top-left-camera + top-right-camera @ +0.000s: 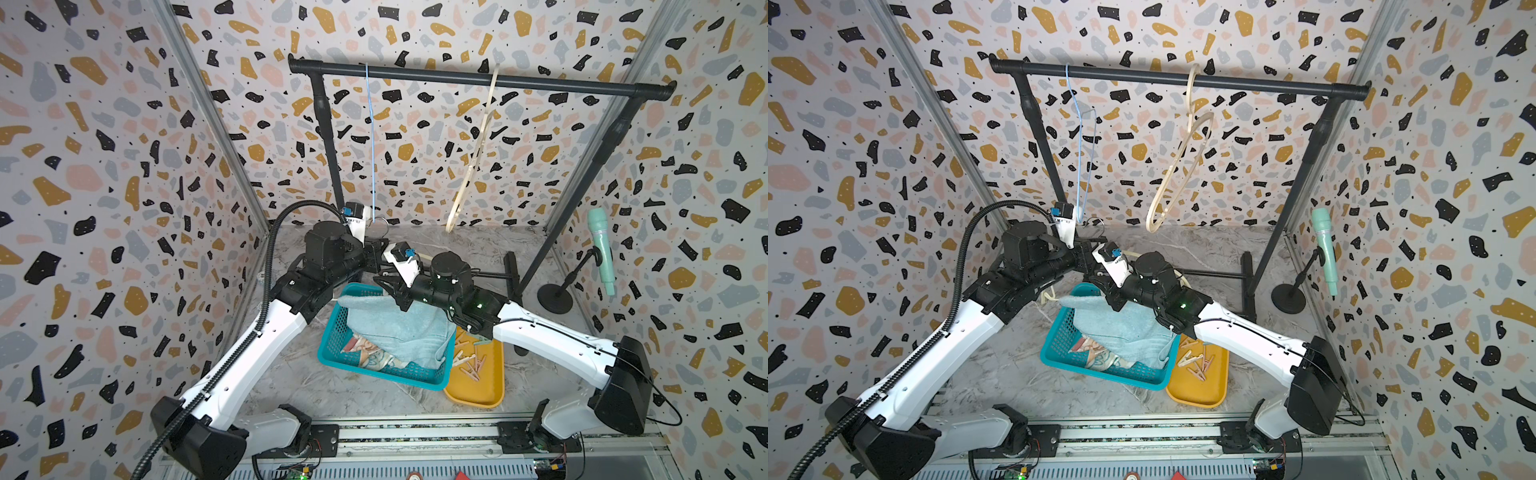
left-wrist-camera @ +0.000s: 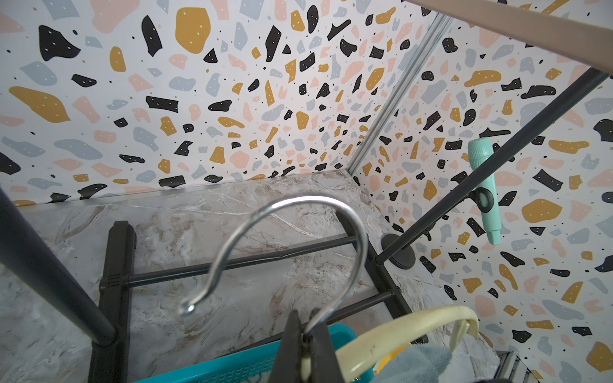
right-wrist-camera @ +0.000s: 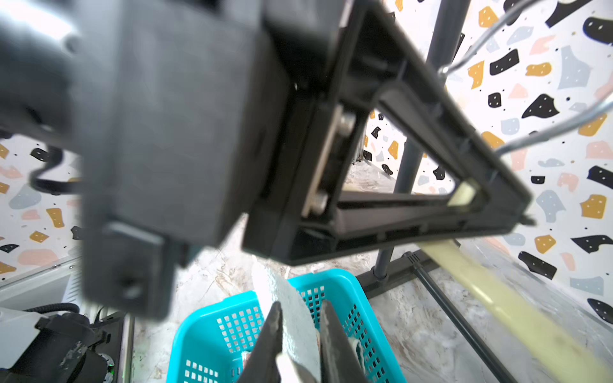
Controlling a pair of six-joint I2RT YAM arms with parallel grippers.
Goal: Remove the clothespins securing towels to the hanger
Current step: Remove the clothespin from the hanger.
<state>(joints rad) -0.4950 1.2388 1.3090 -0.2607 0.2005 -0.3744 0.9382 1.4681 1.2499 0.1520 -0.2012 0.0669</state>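
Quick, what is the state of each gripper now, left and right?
Left gripper: closed on the metal hook of the cream hanger.
Right gripper: closed on a clothespin.

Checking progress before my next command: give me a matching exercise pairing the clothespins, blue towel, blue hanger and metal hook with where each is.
Things:
1 clothespins
2 blue towel
3 blue hanger
4 metal hook

Places:
A on the rail
B in the left gripper
C in the yellow tray
D on the cream hanger, above the basket

Pairs: 1-C, 2-D, 3-A, 4-B
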